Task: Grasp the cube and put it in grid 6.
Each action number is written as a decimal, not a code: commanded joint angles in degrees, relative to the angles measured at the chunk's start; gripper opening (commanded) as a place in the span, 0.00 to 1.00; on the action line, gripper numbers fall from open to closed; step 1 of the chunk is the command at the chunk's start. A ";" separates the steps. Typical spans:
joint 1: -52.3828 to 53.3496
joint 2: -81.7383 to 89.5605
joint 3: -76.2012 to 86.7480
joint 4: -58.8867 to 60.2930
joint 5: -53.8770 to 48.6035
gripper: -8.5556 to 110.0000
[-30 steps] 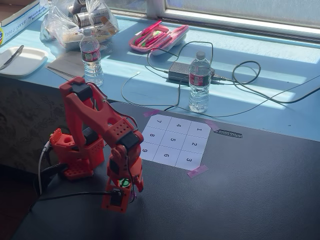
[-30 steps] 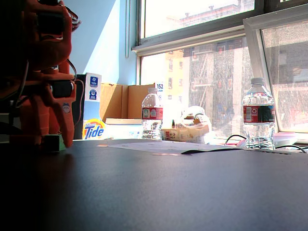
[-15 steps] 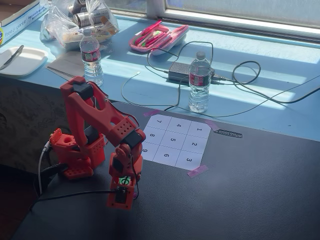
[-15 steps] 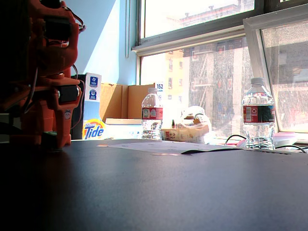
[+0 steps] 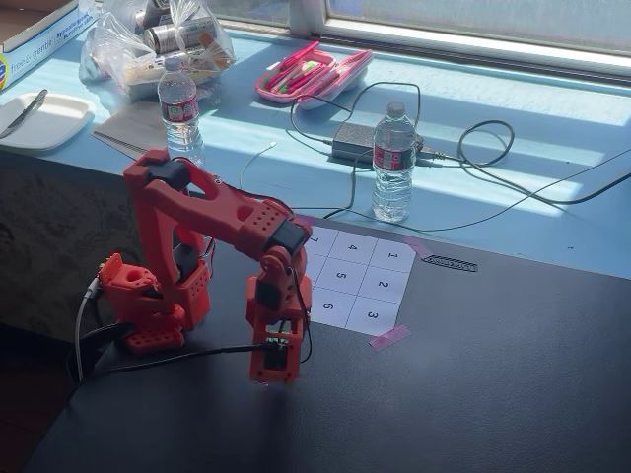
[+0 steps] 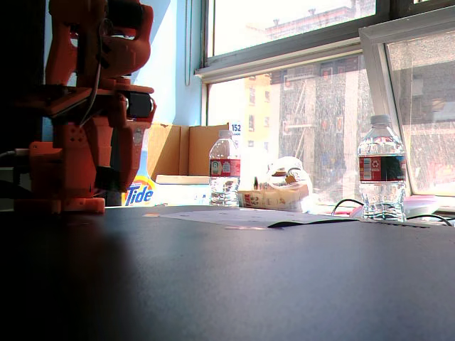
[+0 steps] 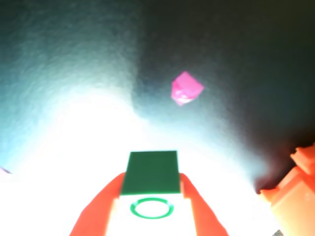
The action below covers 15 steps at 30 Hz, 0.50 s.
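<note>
In the wrist view the green cube [image 7: 150,169] with a ring mark on its overexposed top sits between my two orange fingers [image 7: 106,206], which press both of its sides. My gripper [image 7: 151,179] is shut on it. In a fixed view the gripper [image 5: 267,375] points down at the dark table, left of and below the numbered paper sheet; the cube is hidden there. Grid 6 [image 5: 327,307] is the sheet's near-middle cell, a short way right of and above the gripper. I cannot tell whether the cube is touching the table.
Two water bottles [image 5: 393,163] [image 5: 180,108] stand behind the sheet among cables and a power brick [image 5: 355,141]. Pink tape [image 5: 387,338] holds the sheet's near corner; a pink scrap [image 7: 186,88] lies ahead in the wrist view. The arm's base [image 5: 148,305] stands at the left.
</note>
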 commanded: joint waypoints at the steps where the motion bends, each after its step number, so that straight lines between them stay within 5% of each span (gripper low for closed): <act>1: -5.10 -1.49 -5.89 1.14 3.34 0.07; 15: -22.50 -13.97 -20.65 1.76 10.90 0.07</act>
